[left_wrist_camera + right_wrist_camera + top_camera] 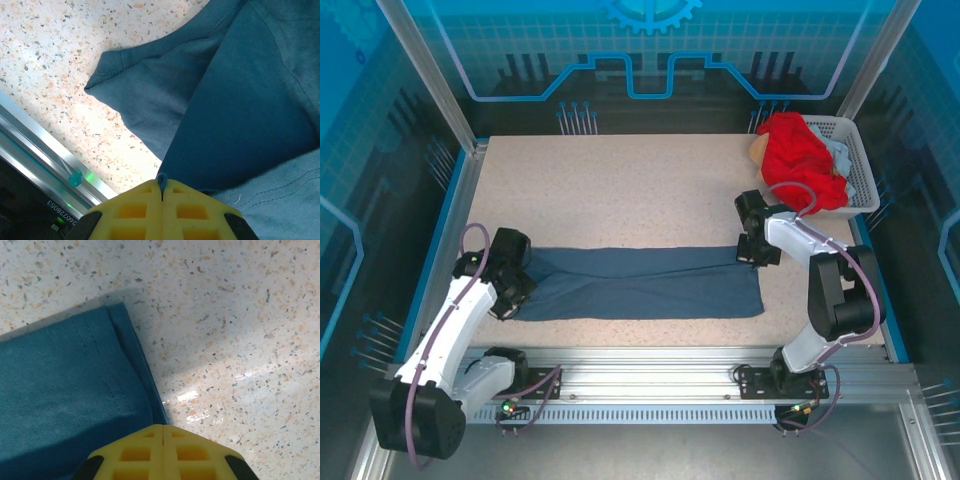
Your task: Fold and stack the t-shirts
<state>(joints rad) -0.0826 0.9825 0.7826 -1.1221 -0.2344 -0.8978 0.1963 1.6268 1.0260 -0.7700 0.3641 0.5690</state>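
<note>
The slate-blue t-shirt lies folded into a long strip across the near half of the table. My left gripper sits at its left end. In the left wrist view that gripper is shut, with a small loop of the blue cloth pinched between its yellow tips. My right gripper is at the strip's far right corner. In the right wrist view it is shut where the shirt's hemmed edge runs in under the tips. The red t-shirt is bunched in the basket.
The white perforated basket stands at the back right corner, with pale cloth beside the red shirt. A speckled tabletop stretches behind the strip. A metal rail runs along the near edge, close to the left gripper.
</note>
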